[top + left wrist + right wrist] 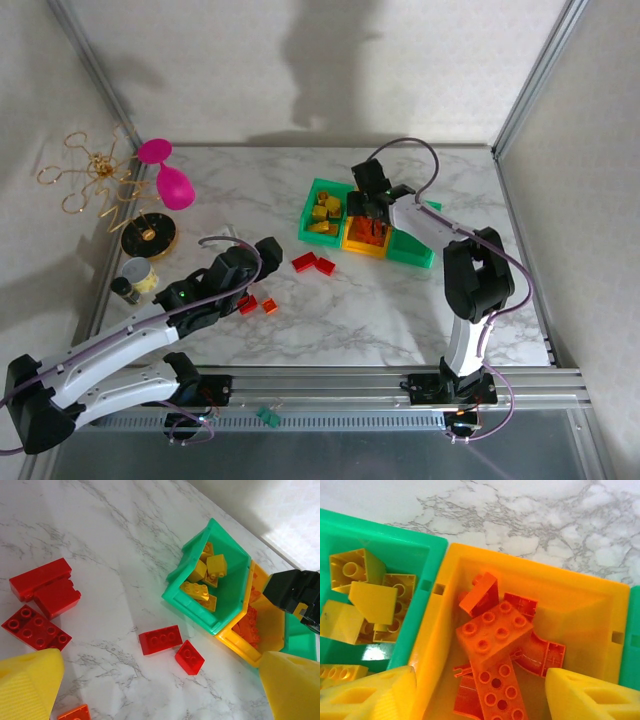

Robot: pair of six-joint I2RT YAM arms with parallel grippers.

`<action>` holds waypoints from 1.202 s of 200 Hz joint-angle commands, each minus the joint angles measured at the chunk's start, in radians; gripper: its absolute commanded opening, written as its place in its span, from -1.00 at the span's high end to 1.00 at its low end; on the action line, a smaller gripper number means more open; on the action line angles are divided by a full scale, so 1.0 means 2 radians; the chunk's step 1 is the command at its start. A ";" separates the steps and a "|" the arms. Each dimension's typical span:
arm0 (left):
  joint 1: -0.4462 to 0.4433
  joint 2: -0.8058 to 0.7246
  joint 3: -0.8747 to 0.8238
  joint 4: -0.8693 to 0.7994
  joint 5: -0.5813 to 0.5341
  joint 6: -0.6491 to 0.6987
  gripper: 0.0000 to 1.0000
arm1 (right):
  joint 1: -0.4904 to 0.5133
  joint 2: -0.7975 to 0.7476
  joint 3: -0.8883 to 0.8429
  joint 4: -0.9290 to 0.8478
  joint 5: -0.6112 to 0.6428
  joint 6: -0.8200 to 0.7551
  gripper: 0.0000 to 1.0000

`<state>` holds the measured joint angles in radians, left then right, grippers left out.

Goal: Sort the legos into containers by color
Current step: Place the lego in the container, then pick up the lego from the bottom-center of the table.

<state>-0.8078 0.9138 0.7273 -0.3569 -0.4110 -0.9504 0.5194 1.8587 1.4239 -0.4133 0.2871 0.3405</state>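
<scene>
Right wrist: green bin (415, 542) holds yellow legos (372, 600); yellow-orange bin (535, 572), orange legos (492, 632).

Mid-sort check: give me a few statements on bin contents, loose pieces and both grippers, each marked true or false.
1. The left green bin holds yellow bricks. True.
2. Loose red bricks lie on the table. True.
3. The yellow-orange bin holds red bricks. False: orange bricks.
4. The right gripper hangs over the pink goblet. False: over the yellow-orange bin.
5. The left gripper is shut on a brick. False: open, empty.
</scene>
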 commanded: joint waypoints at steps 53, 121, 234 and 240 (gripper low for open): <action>0.006 -0.058 -0.024 -0.033 -0.006 -0.030 -0.99 | 0.085 -0.087 -0.042 -0.032 -0.020 0.001 -0.51; 0.007 -0.104 -0.054 -0.098 -0.008 -0.072 -0.99 | 0.198 -0.112 -0.118 0.012 -0.073 0.049 -0.65; 0.007 -0.168 -0.052 -0.181 -0.030 -0.106 -0.99 | 0.321 0.017 -0.096 0.088 -0.108 0.086 -0.51; 0.007 -0.170 -0.051 -0.185 -0.032 -0.108 -0.99 | 0.327 0.022 -0.093 0.088 -0.107 0.083 -0.49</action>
<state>-0.8032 0.5972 0.6197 -0.5907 -0.4168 -1.0630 1.1355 1.8675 1.1931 -0.2722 0.0818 0.5037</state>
